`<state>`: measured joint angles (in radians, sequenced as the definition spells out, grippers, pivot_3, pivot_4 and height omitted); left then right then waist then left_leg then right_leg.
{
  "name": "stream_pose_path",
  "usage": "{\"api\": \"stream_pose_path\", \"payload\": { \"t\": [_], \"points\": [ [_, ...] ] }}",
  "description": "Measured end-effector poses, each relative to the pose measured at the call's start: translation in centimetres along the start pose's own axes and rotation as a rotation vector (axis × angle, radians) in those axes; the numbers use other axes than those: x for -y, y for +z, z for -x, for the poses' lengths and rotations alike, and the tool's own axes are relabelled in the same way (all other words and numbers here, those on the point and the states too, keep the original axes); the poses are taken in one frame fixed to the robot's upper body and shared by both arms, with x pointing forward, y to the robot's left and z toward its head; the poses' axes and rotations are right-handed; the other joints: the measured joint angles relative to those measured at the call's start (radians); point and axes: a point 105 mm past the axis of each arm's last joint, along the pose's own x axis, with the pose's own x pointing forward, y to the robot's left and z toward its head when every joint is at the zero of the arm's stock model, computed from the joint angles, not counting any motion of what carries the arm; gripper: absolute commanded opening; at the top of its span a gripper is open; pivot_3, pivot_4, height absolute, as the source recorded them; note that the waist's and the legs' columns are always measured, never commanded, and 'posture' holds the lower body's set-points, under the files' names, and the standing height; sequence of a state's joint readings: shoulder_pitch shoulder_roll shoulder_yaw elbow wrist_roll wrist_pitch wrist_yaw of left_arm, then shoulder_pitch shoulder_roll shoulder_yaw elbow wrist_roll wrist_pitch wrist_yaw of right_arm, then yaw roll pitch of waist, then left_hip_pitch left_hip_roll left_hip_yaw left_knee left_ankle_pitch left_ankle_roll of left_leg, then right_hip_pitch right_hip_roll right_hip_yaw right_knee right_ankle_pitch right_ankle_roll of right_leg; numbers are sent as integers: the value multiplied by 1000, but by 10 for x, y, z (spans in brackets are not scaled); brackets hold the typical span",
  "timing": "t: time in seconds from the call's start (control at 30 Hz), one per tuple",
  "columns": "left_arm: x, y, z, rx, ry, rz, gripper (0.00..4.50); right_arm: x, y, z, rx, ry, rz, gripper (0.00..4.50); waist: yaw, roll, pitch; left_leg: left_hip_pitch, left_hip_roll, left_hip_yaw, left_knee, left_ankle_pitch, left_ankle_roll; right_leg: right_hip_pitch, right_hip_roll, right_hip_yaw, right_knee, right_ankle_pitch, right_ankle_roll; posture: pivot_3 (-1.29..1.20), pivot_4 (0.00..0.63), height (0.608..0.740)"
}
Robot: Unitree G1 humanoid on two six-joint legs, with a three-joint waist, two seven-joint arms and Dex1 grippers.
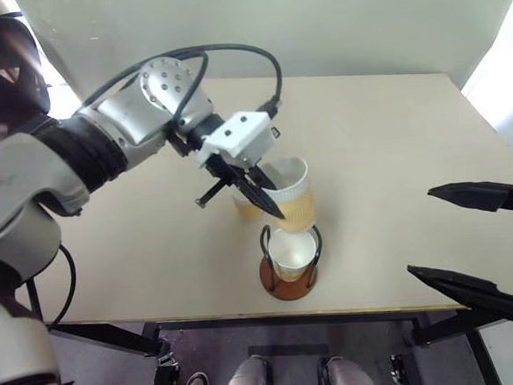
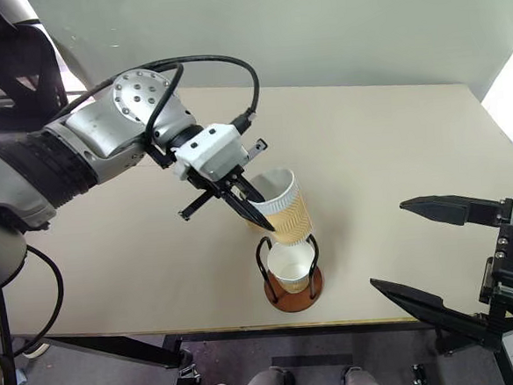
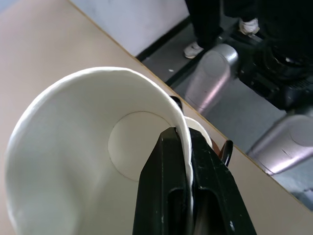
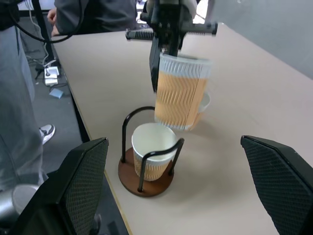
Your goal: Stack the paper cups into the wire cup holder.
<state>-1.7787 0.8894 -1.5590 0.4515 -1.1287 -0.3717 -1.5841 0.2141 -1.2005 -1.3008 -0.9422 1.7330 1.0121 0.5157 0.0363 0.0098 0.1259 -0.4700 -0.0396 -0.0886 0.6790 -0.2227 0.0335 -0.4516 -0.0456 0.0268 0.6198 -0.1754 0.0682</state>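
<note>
Held cup [image 2: 284, 210] hanging just above and slightly behind the holder [image 2: 292, 282], base not yet between the wire loops. Long axis tilted, mouth leaning away toward the far side of the tabletop [image 2: 396, 174], bottom aimed down at the seated cup [image 2: 290, 265]. Needs, by the look of it, a small shift toward the near edge and a righting to vertical before lowering, so the taper can slide into the cup below. Left jaws [image 2: 256, 208] clenched on the rim, one finger inside against the white wall, one outside on the ribbed sleeve; in the left wrist view the rim visibly pinched and bowed between the black fingers [image 3: 168, 171]. Left arm plainly the one in play; right jaws [image 2: 419, 256] spread wide, holding nothing, well apart at the near right edge.

Cups: thin paper, tan-yellow with wavy ribbing outside, smooth white inside, rolled white rim, tapered toward a flat round bottom. Soft enough to deform under the pinch, so likely to spring or skew on release. Third cup [image 1: 244, 206] standing on the tabletop just behind the held one, mostly hidden by it.

Holder: reddish-brown wooden disc, two thin black wire loops rising from it around the seated cup, little clearance at the sides. Tabletop pale beige, matt, flat.
</note>
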Motion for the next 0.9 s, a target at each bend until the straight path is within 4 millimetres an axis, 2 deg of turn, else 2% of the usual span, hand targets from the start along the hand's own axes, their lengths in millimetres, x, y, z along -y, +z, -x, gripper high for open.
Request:
{"api": "stream_pose_path", "payload": {
  "t": [0.1, 0.43, 0.9],
  "points": [
    [3, -3, -5, -9, -34, -8, 26, -2, 1, 1, 1, -16, -1, 4500, 0, 0, 0, 1, 0, 0, 2, -8, -3, 0, 0, 0, 2, 0, 0, 0, 150, 740],
    [12, -13, -19, -35, -128, -36, 26, -8, 0, 0, -16, -57, -12, 4500, 0, 0, 0, 6, 0, 1, 4, -8, -7, 3, 0, 0, 7, -3, -9, 0, 150, 740],
    [6, -22, -25, -83, -153, -92, 26, -9, 1, 1, -18, -83, -11, 4500, 1, 0, 0, 8, 0, 1, 6, -6, -7, 6, 0, 1, 7, -2, -11, 0, 150, 740]
  ]
}}
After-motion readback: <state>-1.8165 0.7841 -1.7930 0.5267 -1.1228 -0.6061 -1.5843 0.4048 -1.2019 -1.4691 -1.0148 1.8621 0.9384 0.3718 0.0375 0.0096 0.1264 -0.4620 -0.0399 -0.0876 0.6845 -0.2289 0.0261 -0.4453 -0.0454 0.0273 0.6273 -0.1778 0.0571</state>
